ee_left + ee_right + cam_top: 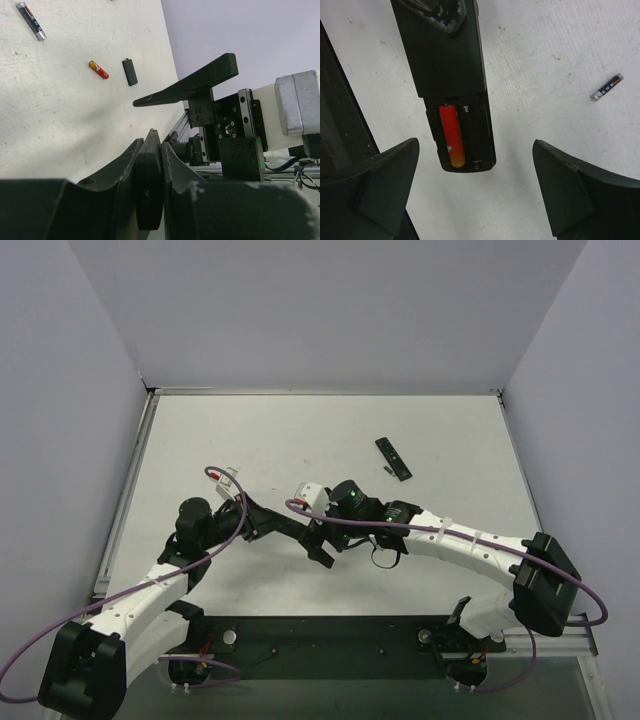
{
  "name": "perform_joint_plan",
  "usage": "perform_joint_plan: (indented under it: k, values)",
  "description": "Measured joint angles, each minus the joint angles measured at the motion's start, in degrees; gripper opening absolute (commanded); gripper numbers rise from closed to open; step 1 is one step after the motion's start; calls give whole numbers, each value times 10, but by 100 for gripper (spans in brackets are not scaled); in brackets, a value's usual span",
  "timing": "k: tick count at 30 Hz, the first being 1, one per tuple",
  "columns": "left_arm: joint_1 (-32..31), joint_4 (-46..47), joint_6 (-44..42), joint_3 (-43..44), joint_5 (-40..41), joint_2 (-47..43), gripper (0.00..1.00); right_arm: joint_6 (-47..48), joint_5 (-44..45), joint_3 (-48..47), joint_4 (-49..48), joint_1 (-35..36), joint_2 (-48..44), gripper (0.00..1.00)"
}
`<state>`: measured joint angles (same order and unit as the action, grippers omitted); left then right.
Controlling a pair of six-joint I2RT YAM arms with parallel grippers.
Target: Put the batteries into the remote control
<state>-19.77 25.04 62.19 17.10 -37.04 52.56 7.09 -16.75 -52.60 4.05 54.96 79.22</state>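
Left fingers clamp the remote control; right fingers hang spread wide above its red battery.

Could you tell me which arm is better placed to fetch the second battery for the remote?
Right, probably: the right gripper hangs over the remote, jaws open and empty, with a loose battery lying nearby; the left gripper is shut on the remote.

Top view overlooks the whole tabletop from behind; both wrist views sit close, probably sharing one dark battery near frame edges.
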Motion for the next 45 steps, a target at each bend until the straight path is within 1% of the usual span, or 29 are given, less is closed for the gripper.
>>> perform_joint_plan:
  k: [2,3,5,6,8,9,10,11,12,13,15,16,18,20,21,24,27,29,31,33,35,36,37,39,40,41,43,44,45]
  values:
    - [0,0,0,0,-2,-1,0,5,6,-5,-4,4,6,78]
    - [0,-1,0,0,-4,-1,0,8,9,-7,-5,7,7,72]
    - [0,-1,1,0,-6,-3,0,12,12,-12,-8,13,12,64]
    - [0,-2,1,0,-6,-3,0,13,13,-13,-9,16,13,56]
    - [0,-2,1,1,-8,-4,0,16,14,-16,-9,21,15,47]
    - [0,-3,1,1,-8,-4,0,17,14,-19,-9,22,16,37]
    - [0,-3,1,1,-9,-4,0,17,15,-20,-10,25,18,33]
    - [0,-5,1,1,-9,-4,3,19,15,-21,-11,27,19,29]
    - [0,-6,1,2,-9,-4,10,21,15,-21,-11,29,20,23]
    - [0,-9,2,2,-9,-5,25,19,15,-21,-10,29,20,21]
    - [0,-16,2,2,-6,-12,40,16,18,-21,-11,32,20,16]
    - [-1,-22,4,2,3,-20,54,10,19,-21,-14,32,20,15]
    - [-7,-25,9,1,28,-43,63,-5,27,-21,-18,34,20,13]
    - [-19,-23,14,-2,61,-74,72,-28,37,-22,-18,34,20,11]
    - [-30,-20,17,-7,85,-93,74,-43,40,-22,-19,34,20,10]
    - [-73,-17,21,-26,168,-146,76,-86,44,-22,-25,36,17,10]
    - [-116,-12,21,-36,244,-163,76,-125,50,-22,-32,41,15,9]
    - [-137,-3,21,-39,283,-155,75,-145,61,-22,-34,47,15,10]
    - [-152,12,21,-41,309,-139,70,-160,69,-24,-34,53,15,10]
    - [-162,27,21,-42,327,-116,62,-169,76,-28,-33,60,15,10]
    - [-169,38,21,-42,342,-96,57,-179,83,-33,-34,64,15,10]
    - [-171,46,20,-42,349,-88,53,-183,87,-35,-34,66,15,11]
    - [-174,53,18,-42,353,-81,37,-186,91,-37,-32,67,15,11]
    - [-178,62,15,-42,360,-70,21,-191,100,-38,-29,68,15,17]
    - [-180,67,16,-42,363,-67,10,-193,104,-38,-27,68,15,21]
    - [-181,72,18,-42,365,-64,5,-194,105,-38,-25,68,15,29]
    - [-184,81,16,-42,367,-61,0,-194,108,-38,-24,68,15,36]
    - [-184,83,15,-42,369,-61,0,-193,110,-38,-25,68,15,44]
    - [-184,82,15,-42,370,-60,0,-193,111,-39,-24,67,15,48]
